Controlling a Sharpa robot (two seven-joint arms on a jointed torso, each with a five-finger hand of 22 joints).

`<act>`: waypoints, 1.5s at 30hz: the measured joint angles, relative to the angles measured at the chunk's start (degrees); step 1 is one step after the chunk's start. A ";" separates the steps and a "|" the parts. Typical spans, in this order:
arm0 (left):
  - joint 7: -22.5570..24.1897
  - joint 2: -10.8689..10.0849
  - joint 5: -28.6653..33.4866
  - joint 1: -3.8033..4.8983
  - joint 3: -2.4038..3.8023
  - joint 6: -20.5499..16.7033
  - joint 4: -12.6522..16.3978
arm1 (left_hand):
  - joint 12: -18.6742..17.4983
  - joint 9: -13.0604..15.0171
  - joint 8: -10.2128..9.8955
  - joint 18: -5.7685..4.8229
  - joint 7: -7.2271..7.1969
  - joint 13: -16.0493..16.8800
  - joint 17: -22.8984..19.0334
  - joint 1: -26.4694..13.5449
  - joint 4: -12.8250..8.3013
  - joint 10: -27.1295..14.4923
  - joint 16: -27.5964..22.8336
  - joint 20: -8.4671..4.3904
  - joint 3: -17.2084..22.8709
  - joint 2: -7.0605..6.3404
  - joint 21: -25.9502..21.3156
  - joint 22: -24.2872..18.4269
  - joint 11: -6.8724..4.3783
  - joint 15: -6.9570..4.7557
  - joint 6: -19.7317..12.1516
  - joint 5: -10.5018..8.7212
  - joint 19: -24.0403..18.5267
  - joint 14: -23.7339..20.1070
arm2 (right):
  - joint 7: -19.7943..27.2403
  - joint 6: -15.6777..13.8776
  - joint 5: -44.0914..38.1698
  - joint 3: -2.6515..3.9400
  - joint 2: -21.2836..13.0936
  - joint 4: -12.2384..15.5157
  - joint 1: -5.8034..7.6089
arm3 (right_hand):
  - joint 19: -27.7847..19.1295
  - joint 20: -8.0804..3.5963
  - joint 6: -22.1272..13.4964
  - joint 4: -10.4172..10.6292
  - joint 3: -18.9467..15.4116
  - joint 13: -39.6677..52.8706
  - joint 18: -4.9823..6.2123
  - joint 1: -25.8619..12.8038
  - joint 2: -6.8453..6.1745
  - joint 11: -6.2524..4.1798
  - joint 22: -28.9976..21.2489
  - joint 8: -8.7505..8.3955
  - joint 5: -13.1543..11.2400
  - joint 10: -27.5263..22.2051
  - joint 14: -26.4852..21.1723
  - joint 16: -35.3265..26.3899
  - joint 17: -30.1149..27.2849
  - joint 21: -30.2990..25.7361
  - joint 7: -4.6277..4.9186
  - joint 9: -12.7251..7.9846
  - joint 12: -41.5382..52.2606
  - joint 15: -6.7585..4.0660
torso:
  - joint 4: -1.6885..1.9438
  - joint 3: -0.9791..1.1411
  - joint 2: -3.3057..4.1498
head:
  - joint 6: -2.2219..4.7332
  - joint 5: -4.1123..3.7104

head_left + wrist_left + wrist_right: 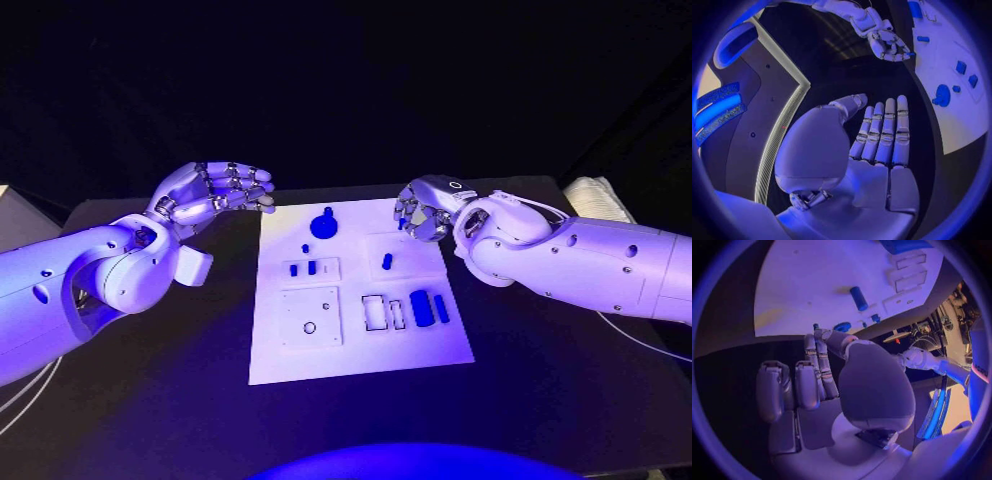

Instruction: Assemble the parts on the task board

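The white task board (361, 345) lies mid-table with several blue parts on it. A round part with a tab (323, 224) sits near its far edge, a short cylinder (387, 261) is right of centre, and two longer pieces (428, 307) stand at the right. My left hand (216, 190) hovers off the board's far left corner, fingers apart and holding nothing; the left wrist view shows its palm (873, 145) bare. My right hand (423, 210) hangs over the far right corner. Its thumb and fingers (820, 342) meet on what looks like a small blue part (816, 326).
A white box (12, 215) stands at the table's left edge. A pale stack (591, 195) lies at the back right. A thin cable (649, 340) trails under my right arm. Bare black table (144, 400) surrounds the board.
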 measured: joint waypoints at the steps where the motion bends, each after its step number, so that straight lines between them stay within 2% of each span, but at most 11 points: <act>1: -0.02 0.02 0.00 0.00 0.00 0.00 -0.03 | 0.00 0.00 0.00 0.00 0.00 0.00 0.00 0.00 0.00 0.00 0.00 0.00 0.00 0.00 0.00 0.00 0.00 0.00 0.00 0.00 0.00 0.00 | 0.04 -0.11 0.30 0.02 -0.23 0.98 0.03 | 0.00 0.00 0.00 0.00 0.00 -0.01 0.00 0.00 0.00 0.00 0.00 0.00 -0.01 0.00 0.00 0.00 0.00 0.00 0.00 0.01 -0.08 0.00 | -0.01 0.00 0.00 | -0.02 0.07; 7: -0.09 0.26 0.00 0.00 0.00 0.00 -0.23 | -0.25 0.00 0.00 0.00 0.00 0.00 0.06 0.00 0.00 0.00 0.00 0.00 0.00 0.00 -0.22 -0.06 0.00 0.20 0.00 0.00 0.00 0.20 | 0.54 -0.61 1.50 0.10 -0.48 5.91 -0.17 | 0.00 0.00 0.00 0.00 0.00 -0.15 0.00 0.00 -0.01 0.00 0.05 0.13 -0.02 0.00 0.00 -0.24 -0.10 0.00 0.01 0.01 0.13 0.00 | 0.03 0.01 0.01 | 0.10 1.02; 13: -0.14 0.63 0.02 0.00 -0.01 0.00 -0.58 | -0.24 -0.07 0.00 0.00 0.00 0.00 0.06 0.00 -0.16 0.00 0.00 0.00 -0.16 0.00 -0.22 -0.06 0.00 0.20 0.00 0.00 0.00 0.20 | 1.27 -1.12 1.81 0.10 -0.10 9.98 -1.47 | 0.00 0.00 0.00 0.00 -0.01 -0.15 0.00 0.00 -0.01 0.00 0.05 0.16 -0.18 0.00 0.00 -0.24 -0.14 0.00 0.01 0.00 0.13 0.00 | 0.03 0.00 -0.13 | -0.02 2.73; 18: -0.15 0.98 0.05 0.00 -0.01 0.00 -1.03 | -0.24 -0.06 0.00 0.00 0.00 0.00 0.05 0.00 -0.16 0.00 0.00 0.00 -0.16 0.00 -0.22 -0.06 -0.01 0.20 0.00 0.00 0.00 0.20 | 1.99 -1.68 1.44 0.09 0.86 11.98 -2.85 | 0.00 0.00 -0.03 -0.01 -0.02 -0.14 0.00 0.00 -0.02 0.00 0.04 0.16 0.03 0.00 0.00 -0.24 -0.16 0.00 -0.01 -0.01 0.13 0.00 | -0.09 -0.02 -0.33 | -0.40 4.64; 24: -0.16 1.36 0.06 0.00 -0.01 0.00 -1.28 | -0.24 -0.06 0.00 0.00 0.00 0.00 0.05 0.00 -0.16 0.01 0.00 0.00 -0.16 0.00 -0.21 -0.05 -0.01 0.20 0.00 0.00 0.00 0.20 | 2.70 -2.12 0.07 0.02 2.91 12.22 -4.98 | 0.00 0.00 -0.05 -0.01 -0.01 -0.12 0.00 0.00 -0.03 0.00 0.04 0.14 0.03 0.00 0.00 -0.24 -0.21 0.00 -0.02 0.03 0.13 0.00 | -0.23 -0.05 -0.53 | -1.03 6.27; 30: -0.18 1.51 0.06 0.00 -0.01 0.00 -1.40 | -0.24 -0.06 0.00 0.00 0.00 0.00 0.12 0.00 -0.16 0.01 -0.28 0.00 -0.16 0.00 -0.20 -0.14 -0.01 0.20 0.00 0.00 0.00 0.20 | 3.32 -2.40 -2.45 -0.20 5.51 11.00 -7.46 | 0.00 0.01 -0.06 -0.18 0.15 -0.12 0.00 -0.08 -0.12 0.00 0.03 0.13 0.03 0.00 0.00 -0.24 -0.23 0.00 -0.02 0.05 0.13 0.00 | -0.18 -0.05 -0.54 | -1.76 7.78; 39: -0.26 1.67 0.07 0.00 -0.02 0.00 -1.49 | -0.24 -0.12 0.00 0.00 0.00 0.00 0.12 0.00 -0.16 0.01 -0.28 -0.21 -0.16 0.00 -0.19 -0.14 -0.01 0.20 0.00 0.00 0.21 0.20 | 3.38 -2.67 -6.16 -0.47 8.71 8.51 -9.55 | 0.00 0.01 -0.07 -0.18 0.15 -0.12 0.00 -0.15 -0.20 0.00 0.03 0.11 0.03 0.00 0.00 -0.23 -0.27 0.00 -0.03 0.04 0.06 0.00 | -0.11 -0.09 -0.42 | -2.60 9.17; 45: -0.37 1.62 0.07 0.00 -0.02 0.00 -1.47 | -0.24 -0.12 0.00 0.00 0.00 0.00 0.11 0.00 -0.16 0.01 -0.28 -0.21 -0.16 0.00 -0.19 -0.13 -0.01 0.20 0.00 0.00 0.21 0.20 | 3.20 -2.92 -8.49 -0.51 9.57 7.60 -10.49 | 0.00 0.01 -0.08 -0.18 0.14 -0.13 0.00 -0.22 -0.27 0.00 0.02 0.06 0.01 0.01 0.00 -0.23 -0.33 0.00 -0.03 0.03 0.04 0.00 | -0.05 -0.09 -0.36 | -3.19 9.59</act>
